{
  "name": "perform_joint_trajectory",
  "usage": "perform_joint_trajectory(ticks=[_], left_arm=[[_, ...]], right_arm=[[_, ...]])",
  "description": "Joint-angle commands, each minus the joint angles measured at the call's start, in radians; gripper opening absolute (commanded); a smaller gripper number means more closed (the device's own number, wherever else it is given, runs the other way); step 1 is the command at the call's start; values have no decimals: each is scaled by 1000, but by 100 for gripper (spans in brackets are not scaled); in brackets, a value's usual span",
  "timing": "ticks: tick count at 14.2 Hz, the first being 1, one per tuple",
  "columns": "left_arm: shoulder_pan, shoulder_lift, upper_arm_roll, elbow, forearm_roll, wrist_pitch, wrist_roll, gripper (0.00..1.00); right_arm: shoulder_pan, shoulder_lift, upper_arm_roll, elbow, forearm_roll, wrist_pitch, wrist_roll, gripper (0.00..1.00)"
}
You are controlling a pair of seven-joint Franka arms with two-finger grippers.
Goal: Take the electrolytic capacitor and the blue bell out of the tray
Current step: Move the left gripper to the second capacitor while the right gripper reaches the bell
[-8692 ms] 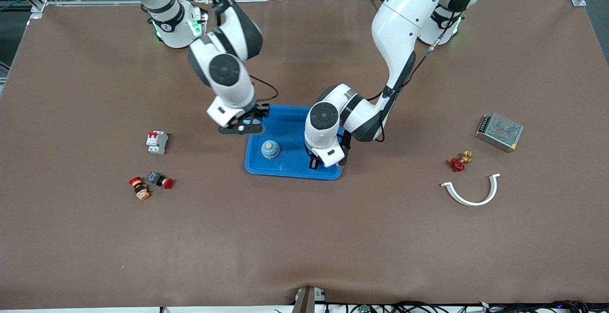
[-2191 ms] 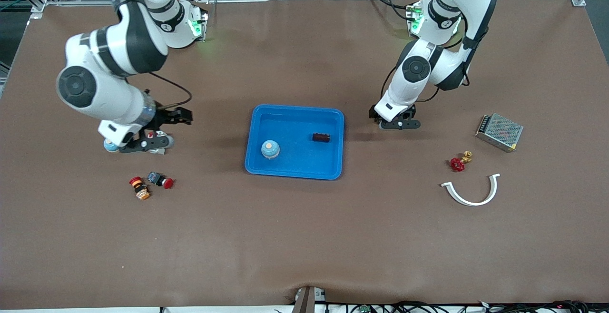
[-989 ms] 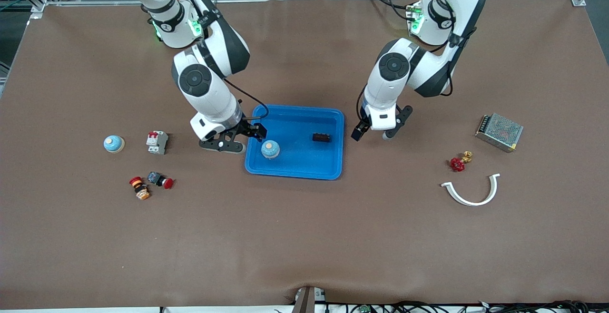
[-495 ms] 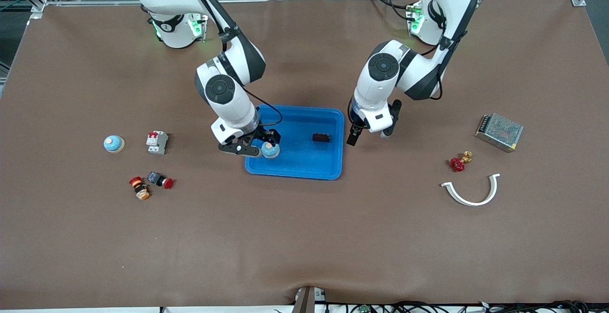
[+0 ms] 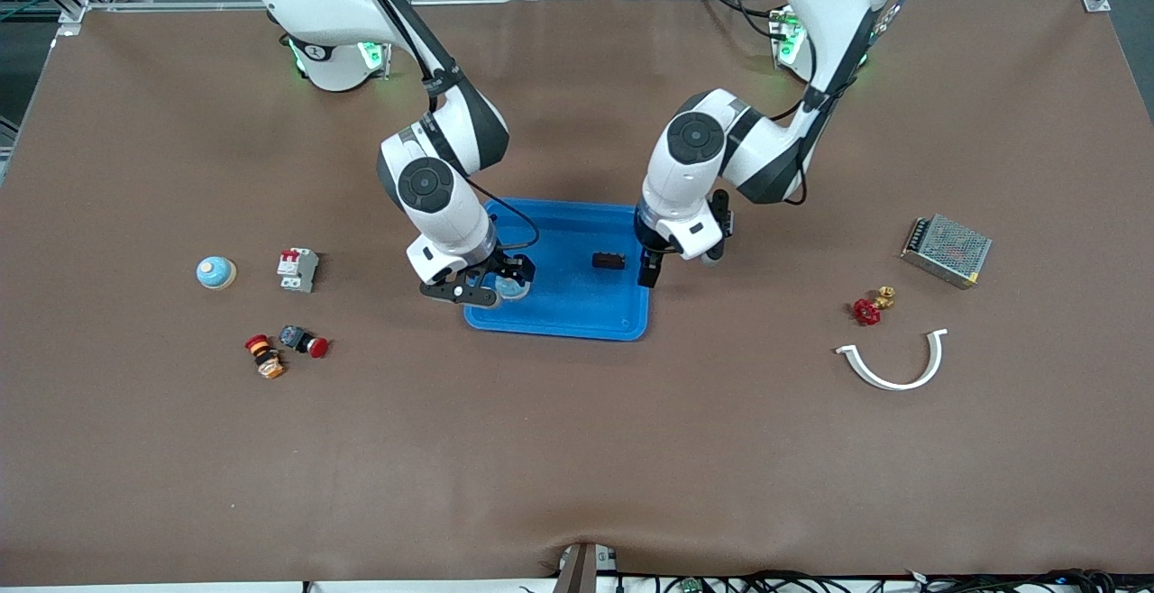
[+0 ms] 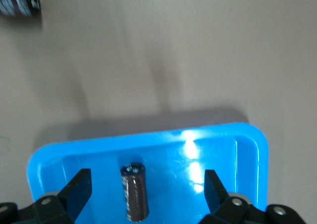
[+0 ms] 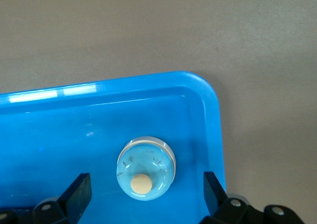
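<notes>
Small dark cylindrical capacitor [image 6: 134, 192] lies flat in the shallow blue plastic tray [image 5: 577, 321], toward the left arm's end. Round light-blue bell with tan button [image 7: 145, 168] sits in the same tray, toward the right arm's end, near a corner. Left gripper [image 6: 144, 196] hangs over the capacitor, fingers spread wide, holding nothing. Right gripper [image 7: 146, 193] hangs over the bell, fingers likewise spread and free of it. A second light-blue bell [image 5: 216, 272] rests on the brown table [image 5: 541, 449], well apart, beside a white circuit breaker [image 5: 297, 269].
</notes>
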Motion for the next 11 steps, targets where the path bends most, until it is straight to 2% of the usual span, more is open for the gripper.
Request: perform_joint_trajectory(ticks=[1, 4, 7, 11], left_arm=[[-24, 57, 8, 81, 25, -23, -66, 100], [-33, 114, 11, 147, 25, -26, -90, 100], [-50, 185, 16, 248, 25, -97, -102, 100], [-62, 214, 17, 271, 25, -103, -115, 100]], right_arm=[[16, 48, -10, 52, 9, -4, 12, 100], [22, 68, -8, 61, 7, -4, 12, 100], [31, 94, -10, 78, 1, -4, 10, 100], [36, 125, -10, 98, -3, -4, 8, 100]])
